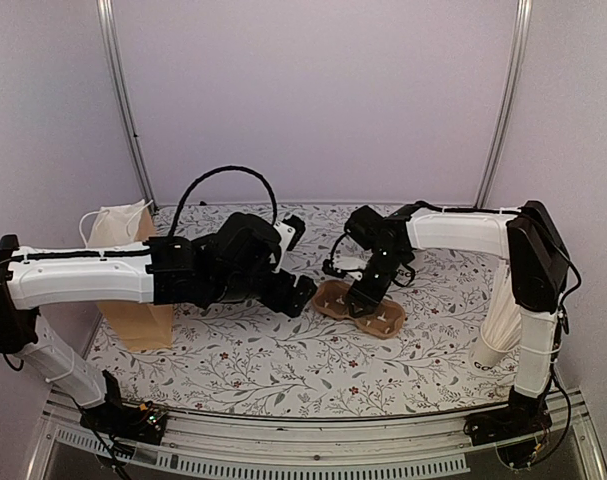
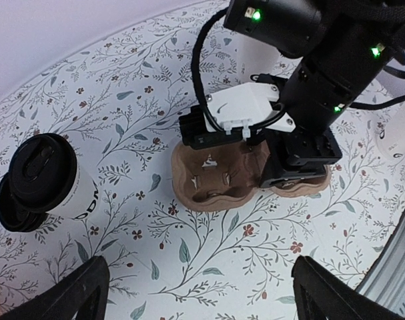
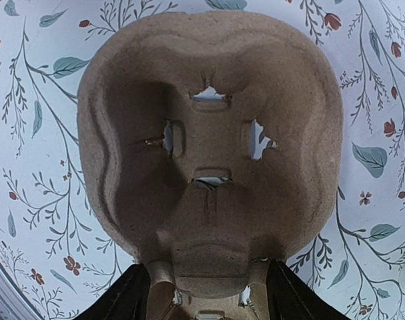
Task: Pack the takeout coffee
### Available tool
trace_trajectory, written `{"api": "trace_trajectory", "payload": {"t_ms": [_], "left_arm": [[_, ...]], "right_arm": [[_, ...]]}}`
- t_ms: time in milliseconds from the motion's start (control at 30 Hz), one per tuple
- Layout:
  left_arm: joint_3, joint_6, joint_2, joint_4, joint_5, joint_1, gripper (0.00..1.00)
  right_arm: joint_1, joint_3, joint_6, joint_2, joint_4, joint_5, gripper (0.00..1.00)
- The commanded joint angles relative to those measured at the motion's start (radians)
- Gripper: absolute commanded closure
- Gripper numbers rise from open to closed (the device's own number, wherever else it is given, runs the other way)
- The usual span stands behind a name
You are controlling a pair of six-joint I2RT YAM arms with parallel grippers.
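Your left tool (image 2: 201,293) wide open over bench (image 2: 122,100) | coffee (image 2: 52,177) upright, lid up, apart from tray (image 2: 215,190) | right tool (image 3: 205,283) straddles tray neck, grip: can't tell

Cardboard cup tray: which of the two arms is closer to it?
The right. The right end effector is down at the cardboard cup tray, fingers either side of its neck. The left end effector hangs open off to the tray's left, apart from it.

Matt, rough brown pulp cup carrier (image 3: 122,80), white paper takeout coffee (image 2: 85,197), smooth black plastic lid (image 2: 42,170)
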Motion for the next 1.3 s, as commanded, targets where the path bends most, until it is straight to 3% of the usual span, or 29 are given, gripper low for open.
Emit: {"api": "trace_trajectory", "payload": {"t_ms": [0,1267], "left_arm": [[-0.019,-0.010,0.021,0.017,-0.005,0.002,0.03],[-0.032,-0.025,0.024,0.010,0.011,0.002,0.03]], "right_arm": [[0.000,0.033,0.002,0.019,-0.011,0.001,0.38],[0.031,0.037,0.000,0.035,-0.033,0.062,0.51]]}}
